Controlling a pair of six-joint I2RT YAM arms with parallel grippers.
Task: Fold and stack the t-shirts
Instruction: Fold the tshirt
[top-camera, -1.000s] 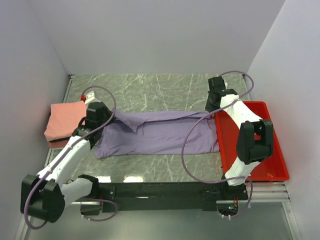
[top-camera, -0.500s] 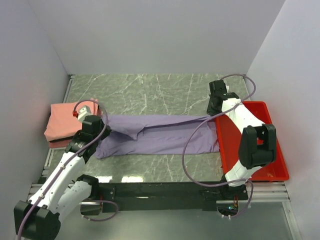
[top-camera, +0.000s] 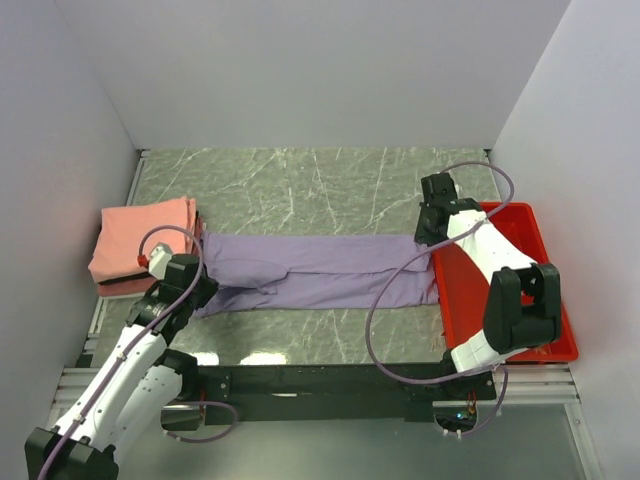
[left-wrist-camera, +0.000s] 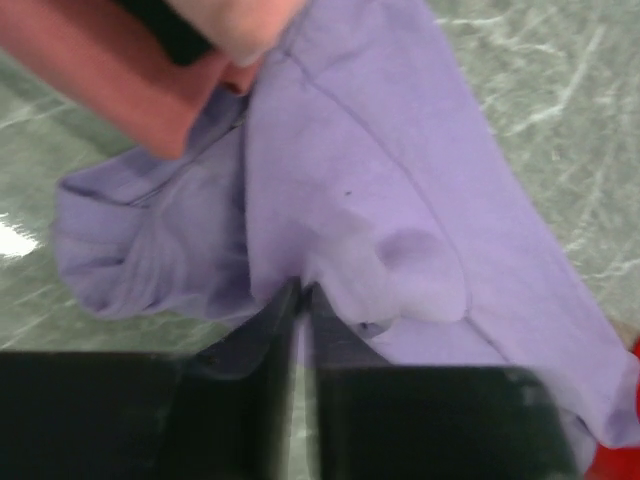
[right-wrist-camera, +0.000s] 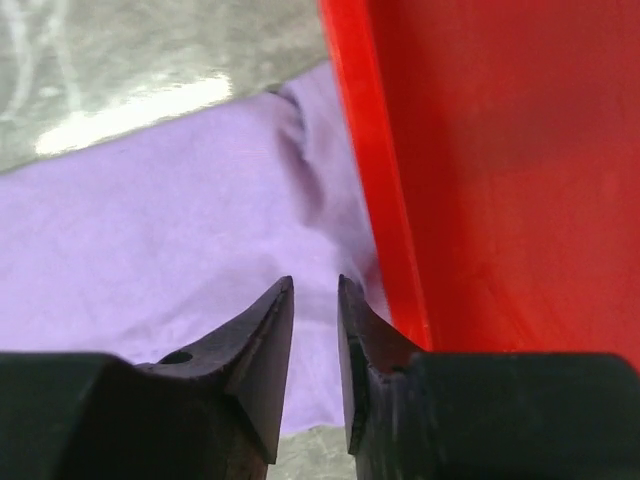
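The pale lavender short-sleeved cotton t-shirt (top-camera: 320, 272) lies as a long band across the middle of the marble tabletop (top-camera: 300, 185), between folded salmon-pink t-shirts (top-camera: 140, 240) at mid-left and a red plastic tray (top-camera: 455, 300) at right. The left hand (left-wrist-camera: 303, 290), at the shirt's lower-left edge, shows only a slit between its fingers; whether it pinches cloth I cannot tell. The right hand (right-wrist-camera: 315, 285) hovers over the shirt's right end, fingers apart and empty.

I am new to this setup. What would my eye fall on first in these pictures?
A pale lavender cotton t-shirt lies stretched in a long band across the middle of the green marble table. A bright red plastic tray stands at the table's right edge, and a folded salmon-pink t-shirt lies at the left end. The right claw hangs open over the lavender shirt's end, beside the tray's rim.
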